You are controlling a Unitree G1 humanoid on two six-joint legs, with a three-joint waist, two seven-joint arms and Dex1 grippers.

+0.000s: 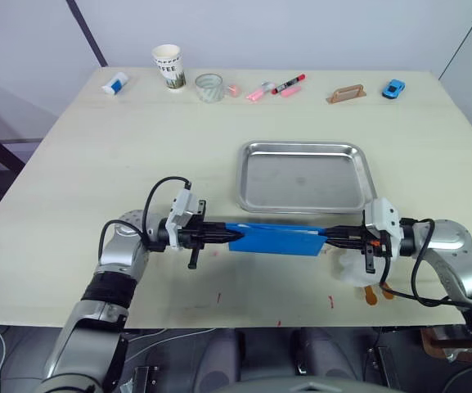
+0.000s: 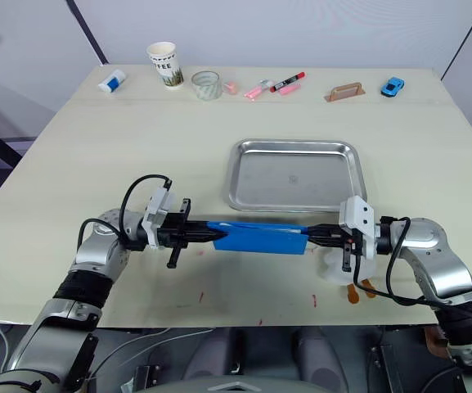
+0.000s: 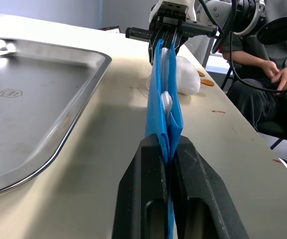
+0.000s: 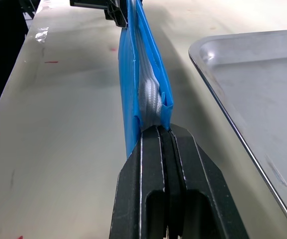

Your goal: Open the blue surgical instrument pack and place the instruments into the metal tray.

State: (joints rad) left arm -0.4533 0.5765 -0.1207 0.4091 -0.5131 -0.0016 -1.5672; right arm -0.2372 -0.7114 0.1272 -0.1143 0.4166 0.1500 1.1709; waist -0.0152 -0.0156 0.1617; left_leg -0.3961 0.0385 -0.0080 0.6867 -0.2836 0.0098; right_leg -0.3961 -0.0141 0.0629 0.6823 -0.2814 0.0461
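Observation:
The blue surgical instrument pack (image 1: 275, 239) hangs edge-up and stretched just above the table, in front of the metal tray (image 1: 304, 146). My left gripper (image 1: 229, 236) is shut on the pack's left end, and its fingers (image 3: 150, 164) pinch the blue edge. My right gripper (image 1: 327, 236) is shut on the right end. Whitish lining (image 4: 150, 94) shows between the blue layers near the right fingers (image 4: 150, 149). The instruments are hidden. The tray holds nothing.
A white plush (image 1: 352, 270) with orange feet lies under my right wrist at the front edge. Along the far edge stand a tube (image 1: 115, 83), paper cup (image 1: 168, 65), glass (image 1: 209, 87), markers (image 1: 278, 87), wooden block (image 1: 346, 93) and toy car (image 1: 393, 88). A person (image 3: 272, 74) sits beside the table.

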